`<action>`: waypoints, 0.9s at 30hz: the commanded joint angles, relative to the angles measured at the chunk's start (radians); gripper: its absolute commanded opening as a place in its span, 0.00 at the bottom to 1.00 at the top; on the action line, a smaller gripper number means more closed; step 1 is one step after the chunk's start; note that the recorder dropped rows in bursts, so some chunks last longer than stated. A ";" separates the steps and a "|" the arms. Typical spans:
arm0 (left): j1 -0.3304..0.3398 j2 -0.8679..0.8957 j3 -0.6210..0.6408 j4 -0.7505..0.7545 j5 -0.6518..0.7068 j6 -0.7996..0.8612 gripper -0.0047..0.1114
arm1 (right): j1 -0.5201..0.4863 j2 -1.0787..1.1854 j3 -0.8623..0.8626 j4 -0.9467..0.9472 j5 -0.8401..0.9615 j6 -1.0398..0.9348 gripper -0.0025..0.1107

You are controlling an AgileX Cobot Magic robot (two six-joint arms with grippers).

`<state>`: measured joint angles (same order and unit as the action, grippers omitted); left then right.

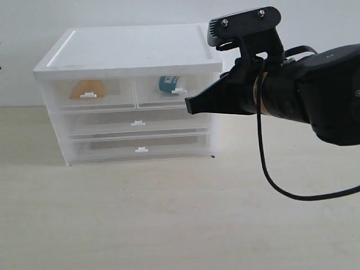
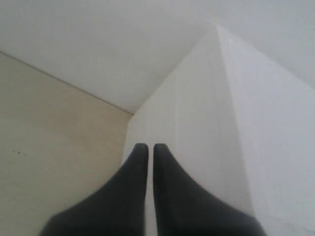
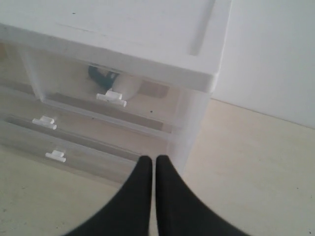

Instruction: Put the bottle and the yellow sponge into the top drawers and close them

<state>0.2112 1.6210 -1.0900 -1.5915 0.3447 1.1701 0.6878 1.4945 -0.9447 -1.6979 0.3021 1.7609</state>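
Pale beige tabletop (image 1: 169, 219), plain white wall (image 1: 112, 14) behind. Bottle (image 1: 167, 83) sits inside the right top drawer (image 1: 147, 90), its teal label showing through the translucent front just behind the tab handle. Yellow sponge (image 1: 87, 88) sits inside the left top drawer (image 1: 121, 90), also behind its handle. Both top drawers look pushed in flush with the cabinet (image 1: 129, 50) front. Two full-width lower drawers (image 1: 138, 122) are below, also shut. Right gripper (image 1: 188, 105) has its jaws pressed together and holds nothing; its tip is in front of the right top drawer's outer end, near the cabinet's front corner, contact unclear. A black cable (image 1: 263, 169) hangs from that arm. Left gripper (image 2: 146, 146) also has its jaws pressed together and is empty, close by a white corner of the cabinet, and doesn't show in the exterior view.
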 commanded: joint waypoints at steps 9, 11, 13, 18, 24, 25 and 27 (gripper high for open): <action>-0.002 -0.379 0.276 -0.153 0.208 0.102 0.07 | -0.008 -0.320 0.181 -0.016 0.010 0.031 0.02; -0.002 -0.425 0.317 -0.153 0.238 0.102 0.07 | -0.008 -0.369 0.218 -0.014 0.020 0.031 0.02; -0.002 -0.465 0.362 -0.153 0.285 0.102 0.07 | -0.008 -0.409 0.255 -0.014 0.020 0.033 0.02; -0.002 -0.522 0.421 -0.153 0.421 0.102 0.07 | -0.008 -0.446 0.311 -0.001 0.011 0.046 0.02; -0.002 -0.530 0.424 -0.153 0.466 0.102 0.07 | -0.008 -0.448 0.315 0.012 -0.005 0.046 0.02; -0.002 -0.530 0.424 -0.153 0.466 0.102 0.07 | -0.008 -0.448 0.315 0.012 -0.005 0.046 0.02; -0.002 -0.530 0.424 -0.153 0.466 0.102 0.07 | -0.008 -0.448 0.315 0.012 -0.005 0.046 0.02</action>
<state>0.2109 1.0979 -0.6705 -1.7381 0.7981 1.2671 0.6873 1.0559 -0.6362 -1.6863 0.2972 1.8076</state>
